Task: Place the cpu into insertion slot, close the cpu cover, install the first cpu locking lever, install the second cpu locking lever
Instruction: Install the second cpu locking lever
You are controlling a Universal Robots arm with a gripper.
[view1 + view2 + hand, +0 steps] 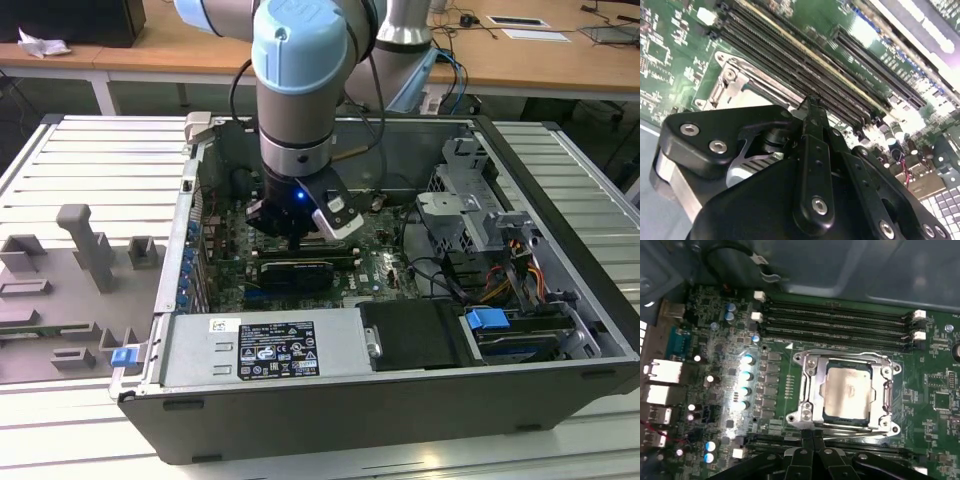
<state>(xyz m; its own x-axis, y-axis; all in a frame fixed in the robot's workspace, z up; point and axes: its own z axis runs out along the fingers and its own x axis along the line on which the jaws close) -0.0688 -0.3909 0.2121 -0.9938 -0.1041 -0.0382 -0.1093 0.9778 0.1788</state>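
Observation:
In the first wrist view the cpu point(847, 392), pale silvery-beige, lies flat in the insertion slot point(799, 359) on the green board. The cpu cover point(810, 390), a silvery frame, lies down around the chip. My gripper point(813, 432) is shut, its two black fingers pressed together with their tips at the socket's edge, where a thin metal lever point(855, 428) runs along the frame. The second wrist view shows the shut fingertips point(812, 102) just beside the socket's corner point(732, 85). In the exterior view the gripper point(293, 240) reaches down into the open computer case.
Long memory slots point(840, 322) run beside the socket. A black expansion card point(295, 272) and the power supply point(270, 345) lie toward the case front. A drive cage point(470, 200) and cables point(440, 275) fill the exterior view's right. Grey fixtures point(90, 250) stand outside the case.

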